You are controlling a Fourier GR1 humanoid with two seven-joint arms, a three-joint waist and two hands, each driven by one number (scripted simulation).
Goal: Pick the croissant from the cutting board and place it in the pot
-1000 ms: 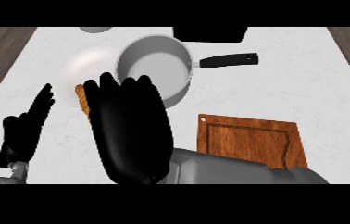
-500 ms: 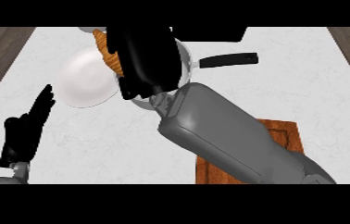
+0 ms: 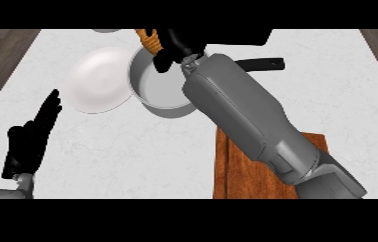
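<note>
Right hand [image 3: 177,42] is curled round the croissant [image 3: 149,41], which is held over the far rim of the pot [image 3: 159,88], apparently not yet inside. A white plate [image 3: 96,79] lies just beside the pot, the cutting board [image 3: 244,171] nearer. Left hand [image 3: 29,141] rests open at the left edge.

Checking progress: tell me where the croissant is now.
The croissant is held in the right hand, above the pot's far rim, right of the white plate.

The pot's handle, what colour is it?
Black. The pot is grey, and its handle sticks out past the right forearm in the head view.
</note>
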